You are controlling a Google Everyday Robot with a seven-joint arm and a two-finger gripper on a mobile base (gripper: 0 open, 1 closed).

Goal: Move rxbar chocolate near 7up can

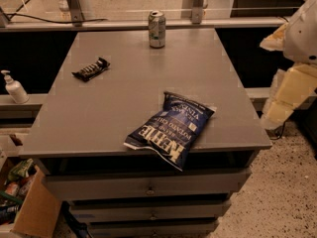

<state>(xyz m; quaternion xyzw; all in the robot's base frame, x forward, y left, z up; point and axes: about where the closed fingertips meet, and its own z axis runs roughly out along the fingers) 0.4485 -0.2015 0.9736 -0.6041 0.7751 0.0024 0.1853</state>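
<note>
The rxbar chocolate (91, 69), a small black-wrapped bar, lies flat on the grey table (124, 108) at its left side. The 7up can (157, 29) stands upright at the table's far edge, near the middle. The bar is well apart from the can, to its left and nearer to me. My gripper (285, 100) hangs with the white and cream arm off the table's right side, level with the table's middle, touching nothing.
A large blue Kettle chip bag (171, 130) lies at the table's front edge, partly overhanging. A white pump bottle (14, 87) stands on a ledge to the left. A cardboard box (22, 202) sits on the floor at lower left. Drawers are under the table.
</note>
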